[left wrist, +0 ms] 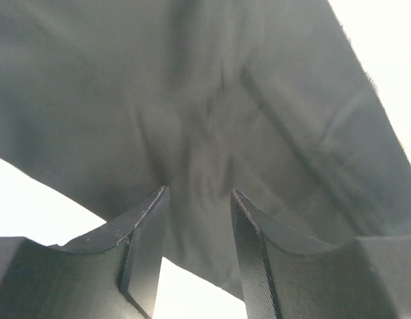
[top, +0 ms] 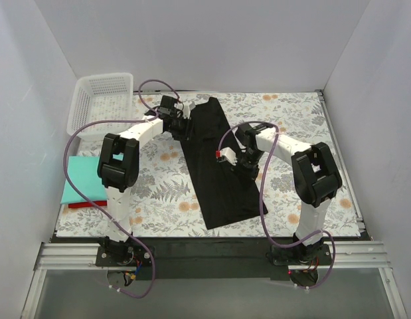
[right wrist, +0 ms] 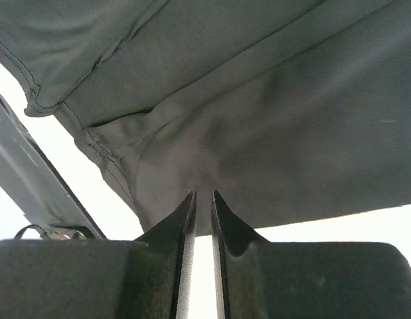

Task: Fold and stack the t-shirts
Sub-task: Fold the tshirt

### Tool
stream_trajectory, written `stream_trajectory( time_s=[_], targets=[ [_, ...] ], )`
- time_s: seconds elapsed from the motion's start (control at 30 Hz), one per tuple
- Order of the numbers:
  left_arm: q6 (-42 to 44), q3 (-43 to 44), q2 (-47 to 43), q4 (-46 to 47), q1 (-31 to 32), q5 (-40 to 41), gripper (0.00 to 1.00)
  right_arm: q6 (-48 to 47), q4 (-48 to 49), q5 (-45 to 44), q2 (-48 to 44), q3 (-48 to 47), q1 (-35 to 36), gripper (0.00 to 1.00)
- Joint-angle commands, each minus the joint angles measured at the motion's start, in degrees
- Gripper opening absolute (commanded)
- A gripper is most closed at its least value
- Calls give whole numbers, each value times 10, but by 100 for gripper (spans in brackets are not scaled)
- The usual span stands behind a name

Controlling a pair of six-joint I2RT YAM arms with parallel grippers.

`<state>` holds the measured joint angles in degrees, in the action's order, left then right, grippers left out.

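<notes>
The black t-shirt [top: 215,166] lies folded into a long narrow strip running diagonally from the back of the table toward the front. My left gripper [top: 180,126] is at the strip's far left edge. In the left wrist view its jaws [left wrist: 198,193] stand partly apart and empty, with wrinkled black cloth [left wrist: 205,119] beyond them. My right gripper [top: 240,165] is at the strip's right edge near the middle. Its jaws [right wrist: 203,194] are nearly together, with the cloth [right wrist: 258,119] beyond the tips. A teal t-shirt [top: 85,178] lies folded on a red t-shirt [top: 85,204] at the left.
A white lattice basket [top: 102,100] stands at the back left corner. The floral table cover [top: 305,133] shows bare to the right of the black strip and between the strip and the teal pile. White walls close in the left, back and right.
</notes>
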<state>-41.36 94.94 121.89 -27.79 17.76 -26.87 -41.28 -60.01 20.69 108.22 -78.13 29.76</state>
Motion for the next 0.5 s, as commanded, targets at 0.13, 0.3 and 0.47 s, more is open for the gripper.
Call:
stream_trajectory(
  time_s=[0.13,0.3,0.47],
  targets=[
    [9,-6,54,-47,2,13,39,34,52,23,7,73,41,19],
    [14,45,116,-41,8,-9,36,55,67,90,26,104,86,19],
    [15,163,165,-66,15,-13,36,73,58,139,36,57,105,20]
  ],
)
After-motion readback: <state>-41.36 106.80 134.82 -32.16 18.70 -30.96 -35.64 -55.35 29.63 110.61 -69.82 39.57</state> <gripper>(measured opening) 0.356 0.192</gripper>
